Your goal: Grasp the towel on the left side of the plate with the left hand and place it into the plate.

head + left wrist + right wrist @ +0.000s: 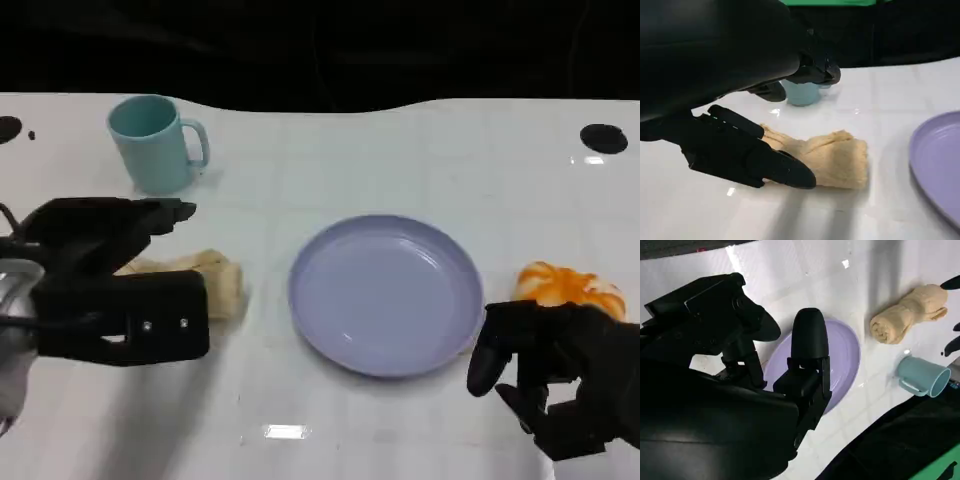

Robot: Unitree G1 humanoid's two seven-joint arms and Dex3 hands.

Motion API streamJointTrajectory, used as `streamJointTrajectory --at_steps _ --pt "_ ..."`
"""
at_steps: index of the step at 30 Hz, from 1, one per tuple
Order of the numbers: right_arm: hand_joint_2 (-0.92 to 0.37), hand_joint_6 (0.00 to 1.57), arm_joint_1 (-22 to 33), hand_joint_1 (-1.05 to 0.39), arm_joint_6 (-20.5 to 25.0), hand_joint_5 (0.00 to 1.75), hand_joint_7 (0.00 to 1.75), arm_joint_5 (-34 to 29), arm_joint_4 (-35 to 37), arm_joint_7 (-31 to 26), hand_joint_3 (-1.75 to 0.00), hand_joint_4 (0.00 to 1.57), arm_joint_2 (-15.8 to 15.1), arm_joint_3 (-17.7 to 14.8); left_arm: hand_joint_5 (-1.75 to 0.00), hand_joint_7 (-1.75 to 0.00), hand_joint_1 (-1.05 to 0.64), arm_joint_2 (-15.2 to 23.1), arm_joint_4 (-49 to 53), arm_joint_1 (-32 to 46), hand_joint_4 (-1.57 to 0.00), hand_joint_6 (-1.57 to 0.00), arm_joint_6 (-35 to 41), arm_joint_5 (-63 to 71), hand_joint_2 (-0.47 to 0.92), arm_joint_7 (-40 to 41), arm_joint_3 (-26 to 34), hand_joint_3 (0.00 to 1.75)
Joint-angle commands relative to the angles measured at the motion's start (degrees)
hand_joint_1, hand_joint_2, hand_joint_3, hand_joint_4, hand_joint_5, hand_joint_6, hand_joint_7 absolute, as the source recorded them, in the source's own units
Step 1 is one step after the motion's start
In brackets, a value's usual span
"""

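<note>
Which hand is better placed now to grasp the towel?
The left hand. It hovers at the towel, fingers apart around its end. The right hand sits beyond the plate, near the orange thing.

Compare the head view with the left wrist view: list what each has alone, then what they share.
Head view alone: the orange-and-white object right of the plate, and the black right hand, fingers curled, holding nothing.
Left wrist view alone: a green strip beyond the table.
Shared: the rolled beige towel, the black left hand open around it, the teal mug, the round lavender plate.
</note>
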Motion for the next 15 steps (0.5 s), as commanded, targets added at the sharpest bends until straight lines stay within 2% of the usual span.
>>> streamJointTrajectory --at_steps 1,7,15 --pt "-0.54 0.72 0.01 0.01 0.60 1.75 1.41 -0.01 -0.61 -0.25 -1.10 0.73 -0.25 -0.36 -0.23 -0.02 -0.52 -1.67 8.78 -3.57 -0.37 -0.33 -2.54 3.62 0.89 2.57 -2.60 0.00" --pt "-0.55 0.72 0.04 0.02 0.79 1.75 1.41 0.23 -0.80 0.10 -1.10 0.72 -0.41 -0.62 -0.12 -0.01 -0.52 -5.19 22.03 -7.88 -0.43 -0.37 -5.17 6.05 0.91 6.39 -5.33 0.00" --pt "-0.56 0.71 0.70 0.02 1.33 1.75 1.42 0.46 -1.57 0.41 -1.10 0.72 -0.64 -1.06 -0.08 -0.01 -0.54 -9.98 38.63 -13.54 -0.45 -0.37 -6.32 7.54 0.92 10.87 -8.11 0.02"
